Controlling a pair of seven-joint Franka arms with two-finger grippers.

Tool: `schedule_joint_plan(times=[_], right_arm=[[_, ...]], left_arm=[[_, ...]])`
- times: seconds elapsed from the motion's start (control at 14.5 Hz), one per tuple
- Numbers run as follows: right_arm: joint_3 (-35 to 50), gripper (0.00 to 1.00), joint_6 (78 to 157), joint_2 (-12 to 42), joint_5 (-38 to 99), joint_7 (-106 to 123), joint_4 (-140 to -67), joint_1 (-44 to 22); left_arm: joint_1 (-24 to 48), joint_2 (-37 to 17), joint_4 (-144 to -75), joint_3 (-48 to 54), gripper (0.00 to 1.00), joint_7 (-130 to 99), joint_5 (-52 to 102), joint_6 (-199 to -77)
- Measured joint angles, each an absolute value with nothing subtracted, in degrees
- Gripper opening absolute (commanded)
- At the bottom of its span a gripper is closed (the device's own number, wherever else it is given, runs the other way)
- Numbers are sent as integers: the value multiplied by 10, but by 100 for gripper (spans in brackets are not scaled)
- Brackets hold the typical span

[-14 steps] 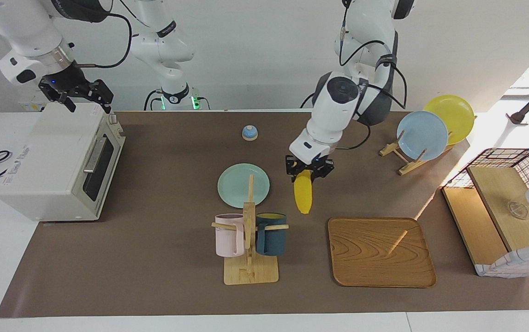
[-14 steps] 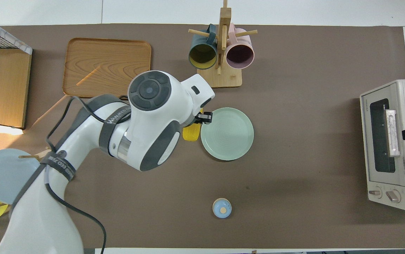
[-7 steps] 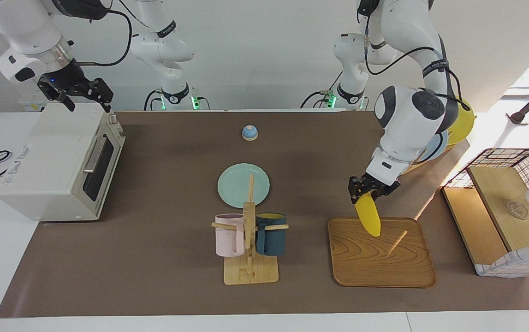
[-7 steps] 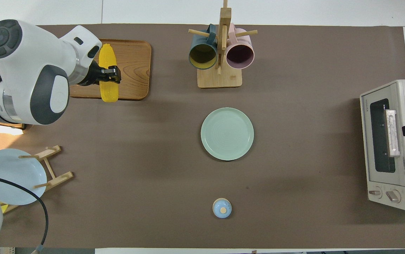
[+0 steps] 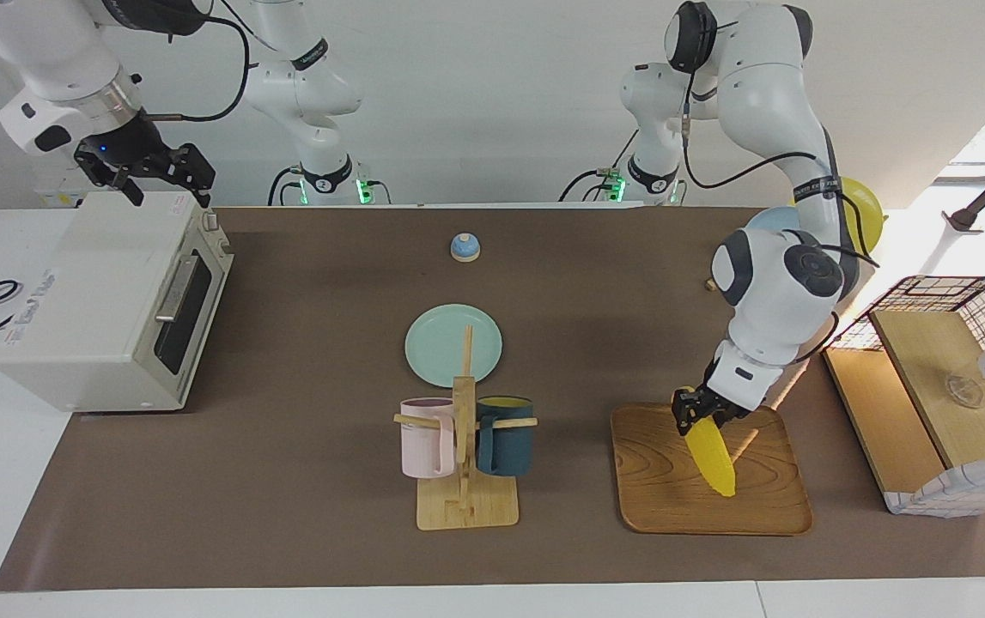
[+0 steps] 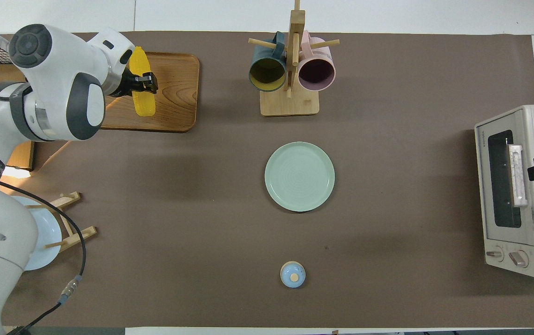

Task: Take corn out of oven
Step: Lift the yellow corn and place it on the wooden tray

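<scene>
Two arms appear. With the oven (image 5: 106,300) shut, the left gripper (image 5: 698,414), clamped on the corn (image 5: 711,455), has carried it from beside the green plate (image 5: 453,345) to over the wooden tray (image 5: 664,506); removal looks finished, placement pending. The right gripper (image 5: 153,172) waits spread over the oven. Both views suggest the corn is not yet resting on the tray.

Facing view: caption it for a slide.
Left gripper lowers bright yellow toy corn onto wooden tray.

The left gripper (image 5: 702,410) has carried the corn (image 5: 712,452) from beside the green plate (image 5: 440,343). It now hangs low over the wooden tray (image 5: 655,481).
</scene>
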State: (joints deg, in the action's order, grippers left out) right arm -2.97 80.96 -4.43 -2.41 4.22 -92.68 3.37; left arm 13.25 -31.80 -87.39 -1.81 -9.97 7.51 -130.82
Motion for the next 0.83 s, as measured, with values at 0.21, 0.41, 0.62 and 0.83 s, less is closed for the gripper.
schedule_joint_plan(times=[0.21,0.41,0.62,0.83], right_arm=[[-29,100,810,-37,-24,42,-915,34],[-27,100,810,-31,-24,42,-911,33],[-27,100,810,-30,-24,42,-910,33],[-26,100,809,-30,-24,42,-909,33]], left_arm=[[130,-345,-866,-18,0,-92,75,-1347],[130,-345,-866,-18,41,-82,75,-1351],[130,-345,-866,-17,100,-79,75,-1351],[131,-345,-863,-15,100,-78,75,-1350]])
